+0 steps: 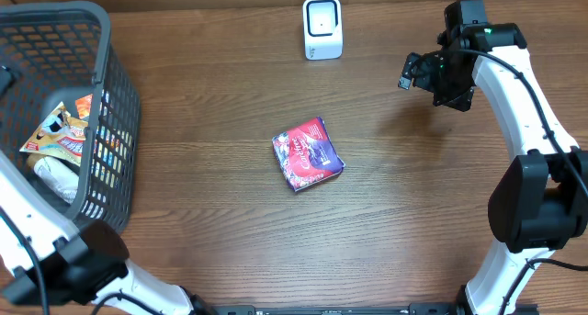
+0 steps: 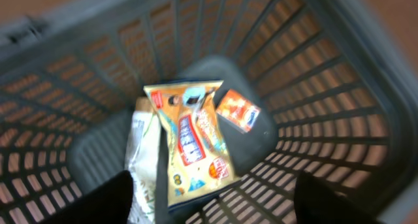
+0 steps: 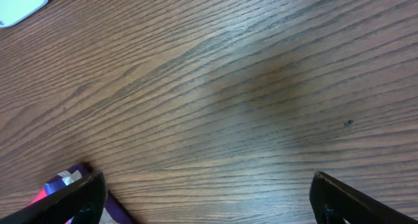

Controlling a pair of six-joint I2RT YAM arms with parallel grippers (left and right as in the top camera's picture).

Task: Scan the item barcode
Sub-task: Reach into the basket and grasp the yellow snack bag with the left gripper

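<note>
A red packet [image 1: 308, 154] lies flat on the table [image 1: 211, 104].

Open table [image 1: 211, 104] surrounds the packet [image 1: 308, 154] (scanner [image 1: 322, 28] well behind, basket [image 1: 115, 104] far left)

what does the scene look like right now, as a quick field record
scanner: white, upright, far centre
packet: red and purple, flat on the table, untouched
basket: grey, left side, holds snack bags
left gripper: open, above the basket's bags
right gripper: open, over bare table right of the scanner
</note>
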